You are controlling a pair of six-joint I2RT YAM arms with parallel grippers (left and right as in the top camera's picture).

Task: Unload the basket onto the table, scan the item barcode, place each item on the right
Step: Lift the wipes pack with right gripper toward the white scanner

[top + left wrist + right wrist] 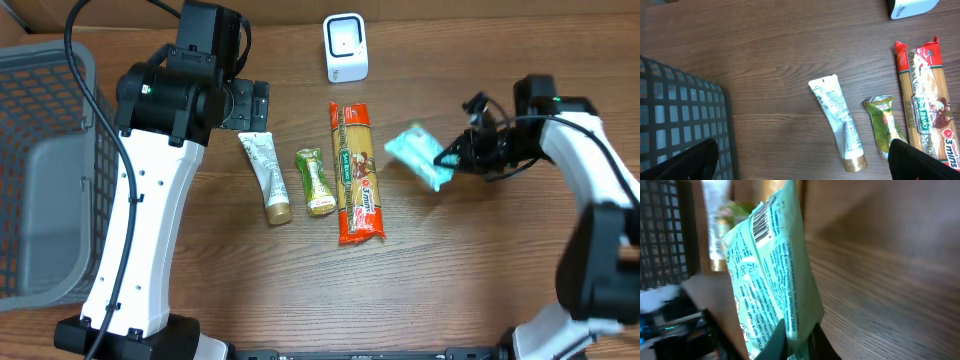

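Note:
A mint-green tissue packet is pinched by one edge in my right gripper at the right of the table. In the right wrist view the packet stands on edge between the shut jaws of the right gripper, and its barcode shows near the top. The white scanner stands at the back centre, well apart from the packet. My left gripper hangs open over the table left of the scanner, its dark fingers wide apart with nothing between them.
A white tube with a gold cap, a green sachet and a red spaghetti pack lie side by side mid-table. A grey mesh basket fills the left side.

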